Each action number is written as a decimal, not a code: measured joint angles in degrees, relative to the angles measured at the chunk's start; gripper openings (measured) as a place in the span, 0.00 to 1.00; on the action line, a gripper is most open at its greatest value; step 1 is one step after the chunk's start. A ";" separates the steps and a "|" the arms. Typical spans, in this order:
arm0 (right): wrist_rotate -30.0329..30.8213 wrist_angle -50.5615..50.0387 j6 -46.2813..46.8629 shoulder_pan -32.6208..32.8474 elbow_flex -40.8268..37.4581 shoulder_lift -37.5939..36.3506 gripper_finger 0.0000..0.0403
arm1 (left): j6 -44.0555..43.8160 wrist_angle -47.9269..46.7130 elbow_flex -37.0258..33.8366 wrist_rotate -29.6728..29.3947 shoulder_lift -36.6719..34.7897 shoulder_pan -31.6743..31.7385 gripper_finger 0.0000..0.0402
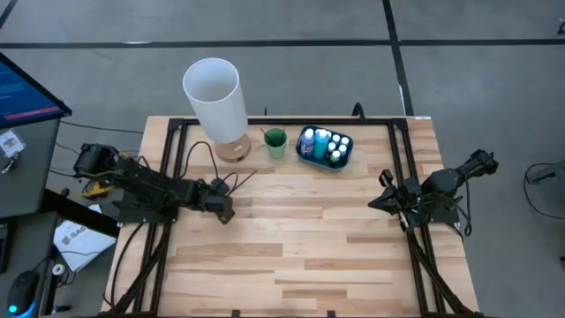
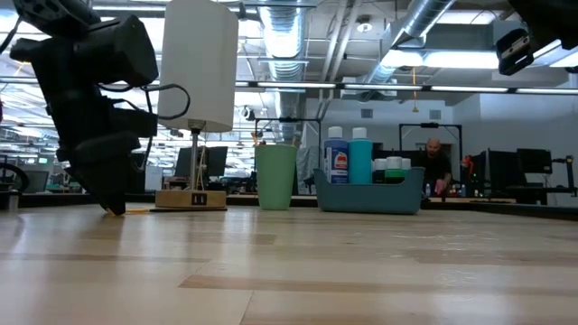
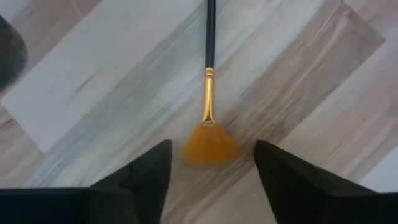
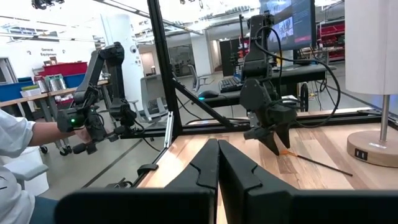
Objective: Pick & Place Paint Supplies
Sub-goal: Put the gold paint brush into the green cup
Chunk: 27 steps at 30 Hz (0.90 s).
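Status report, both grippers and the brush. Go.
Left gripper open, low over the brush bristles, brush flat on table. Right gripper shut, idle at table's right. Nothing in the way.

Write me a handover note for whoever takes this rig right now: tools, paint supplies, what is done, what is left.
Left tool: open, low over the table's left side, fingers either side of the fan brush's orange bristles, not yet closed.
Right tool: shut, holding nothing, waiting at the right side.
Supplies: white-capped bottles stand in the blue tray at the back; the green cup beside it holds thin brushes.
Done: bottles are in the tray.
Left: grip the fan brush lying on the table, probably for the cup.
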 joint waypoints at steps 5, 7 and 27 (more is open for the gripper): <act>0.00 0.00 0.00 0.00 0.00 0.00 0.00 | 0.09 0.29 0.02 2.29 0.04 1.48 0.34; 0.00 0.01 0.04 0.00 0.00 0.00 0.00 | 0.10 0.02 0.01 2.73 0.04 1.76 0.24; 0.00 -0.31 1.51 0.00 0.00 0.00 0.00 | -5.14 1.74 4.71 5.57 -6.24 -4.94 0.00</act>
